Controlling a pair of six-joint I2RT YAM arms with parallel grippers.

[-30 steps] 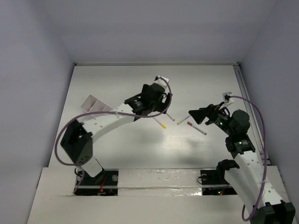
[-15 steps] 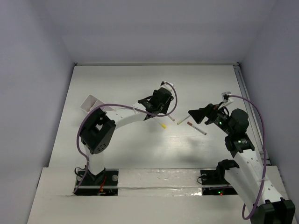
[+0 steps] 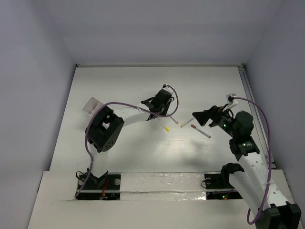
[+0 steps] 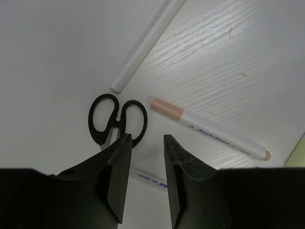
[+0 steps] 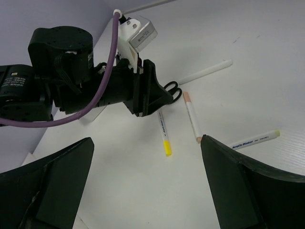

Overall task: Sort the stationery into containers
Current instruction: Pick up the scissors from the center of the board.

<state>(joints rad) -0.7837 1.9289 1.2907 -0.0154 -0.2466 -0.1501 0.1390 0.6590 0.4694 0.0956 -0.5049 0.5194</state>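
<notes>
From above, the left gripper [image 3: 161, 109] hangs low over the middle of the table [image 3: 143, 157], and its jaws cannot be read from here. The white box [image 3: 90, 105] at the left is half hidden behind that arm's elbow. A yellow-ended pen [image 3: 165, 127], a green-ended pen [image 3: 186, 123] and a red-brown-ended pen [image 3: 200, 131] lie between the two arms, too thin to show more than colour. The right gripper [image 3: 196, 116] hovers just beside them. In the left wrist view, the fingers [image 4: 116, 176] stand a narrow gap apart with nothing between them. The small black-handled scissors [image 4: 116, 119] lie on the table just past the tips, both finger loops in sight and the blades hidden behind the left finger. A peach-capped pen [image 4: 205, 134] lies beside them, and a plain white pen [image 4: 143, 45] is cut off by the top edge. In the right wrist view, the right gripper's own fingers sit spread wide at the bottom corners, holding nothing. Both of the scissors' loops show just past the left gripper's tips.
</notes>
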